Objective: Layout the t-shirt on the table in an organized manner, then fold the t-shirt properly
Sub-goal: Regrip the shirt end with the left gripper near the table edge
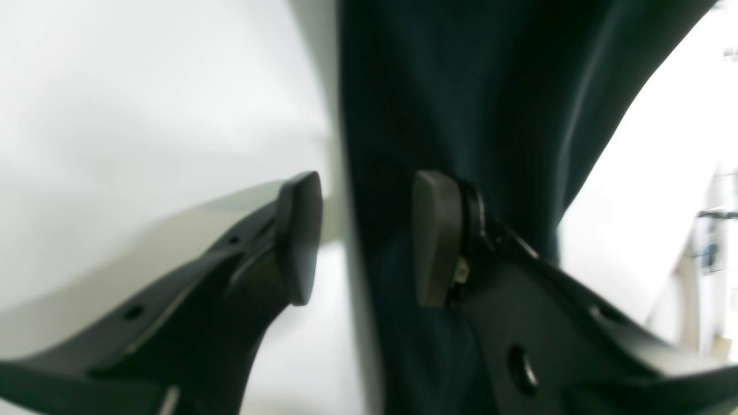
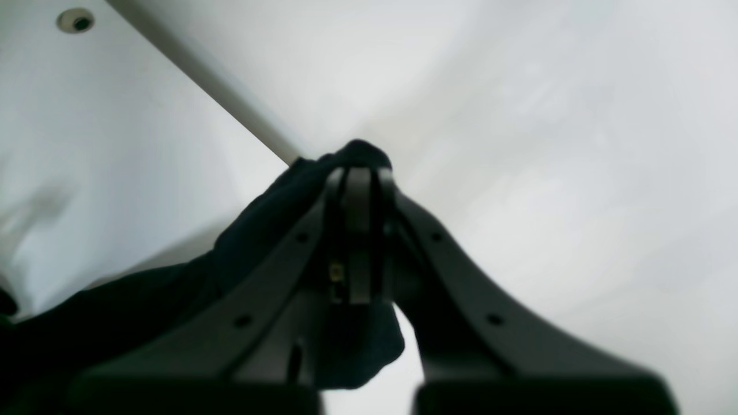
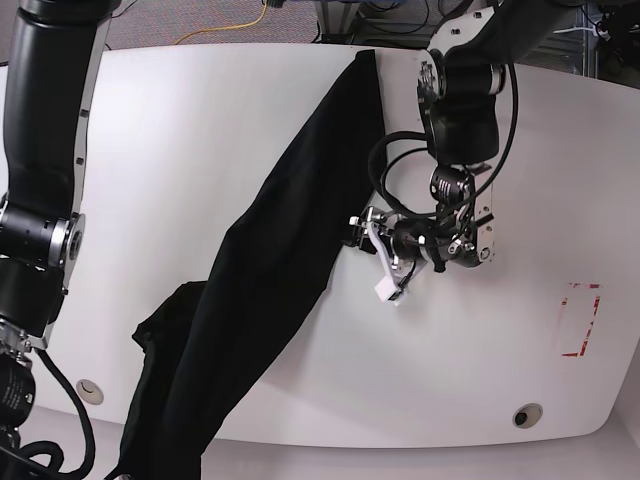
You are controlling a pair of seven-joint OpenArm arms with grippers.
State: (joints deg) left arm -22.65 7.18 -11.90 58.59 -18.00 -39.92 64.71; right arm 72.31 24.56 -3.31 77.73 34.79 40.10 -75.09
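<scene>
Base view shows the t-shirt (image 3: 270, 250) bunched long across the table (image 3: 180, 150): you're laying out. Right jaws pinch cloth; left jaws are spread. Pull it flat.

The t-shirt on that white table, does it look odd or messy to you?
Yes. The t-shirt is bunched into a long diagonal rope across the table, not spread flat, and its lower end seems to hang past the near edge. The right hand pinches a bit of cloth; the left hand is open beside it.
</scene>
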